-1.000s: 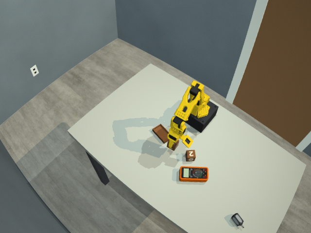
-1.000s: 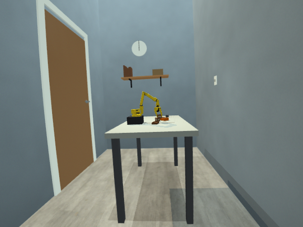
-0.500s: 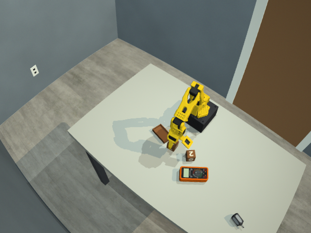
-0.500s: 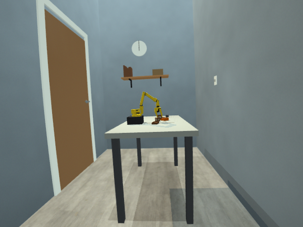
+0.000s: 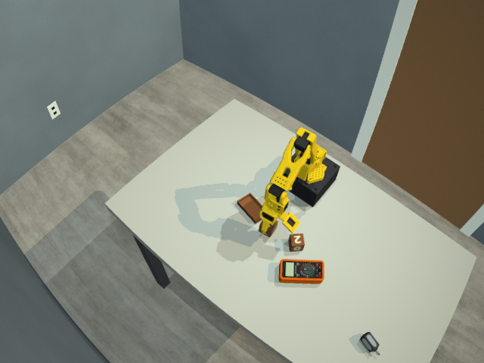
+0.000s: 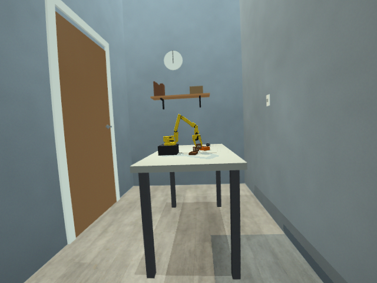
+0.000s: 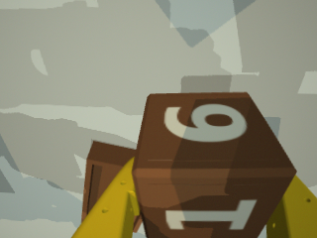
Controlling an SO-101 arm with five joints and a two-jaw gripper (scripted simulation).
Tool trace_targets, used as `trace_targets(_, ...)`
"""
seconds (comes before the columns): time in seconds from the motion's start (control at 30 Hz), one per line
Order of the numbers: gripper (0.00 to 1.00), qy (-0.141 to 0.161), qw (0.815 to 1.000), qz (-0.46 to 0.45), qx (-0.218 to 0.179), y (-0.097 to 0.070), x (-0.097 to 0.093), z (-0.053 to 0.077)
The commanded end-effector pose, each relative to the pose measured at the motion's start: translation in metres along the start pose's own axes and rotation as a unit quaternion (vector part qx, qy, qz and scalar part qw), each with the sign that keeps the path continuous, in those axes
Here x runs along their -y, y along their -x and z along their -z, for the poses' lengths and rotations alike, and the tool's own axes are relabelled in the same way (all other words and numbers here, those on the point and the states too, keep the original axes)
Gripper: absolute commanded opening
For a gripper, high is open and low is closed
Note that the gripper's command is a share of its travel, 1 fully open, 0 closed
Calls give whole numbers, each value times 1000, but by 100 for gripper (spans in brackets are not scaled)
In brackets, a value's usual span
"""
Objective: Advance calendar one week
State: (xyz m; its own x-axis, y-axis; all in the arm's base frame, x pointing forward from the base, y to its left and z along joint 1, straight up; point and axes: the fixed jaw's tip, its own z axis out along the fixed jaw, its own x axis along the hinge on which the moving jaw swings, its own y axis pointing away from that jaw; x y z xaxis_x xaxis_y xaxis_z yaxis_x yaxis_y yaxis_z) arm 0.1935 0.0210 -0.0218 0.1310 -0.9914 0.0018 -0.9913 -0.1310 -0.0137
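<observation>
Pale surface (image 5: 390, 249) on dark legs. Lying on it: black arm base (image 5: 326, 180), brown tray (image 5: 249, 206) just beside it, cube (image 5: 296, 242) showing a 2 near the tray, orange multimeter (image 5: 301, 271) beyond that, small dark gadget (image 5: 370, 342) well apart near the far corner

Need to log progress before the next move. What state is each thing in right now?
Gripper: shut on a cube.
Held cube: off the table, out of the tray, 9 or 6 and 1 showing.
Other cube: on the table, 2 on top.
Tray: no cubes inside.
Multimeter: lying flat.
</observation>
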Motion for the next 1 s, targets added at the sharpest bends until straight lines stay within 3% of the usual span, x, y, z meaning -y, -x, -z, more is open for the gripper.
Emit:
trace_targets(0.0,0,2,1000,4,1,2,-1,-3)
trace_targets(0.97,0,2,1000,4,1,2,-1,-13)
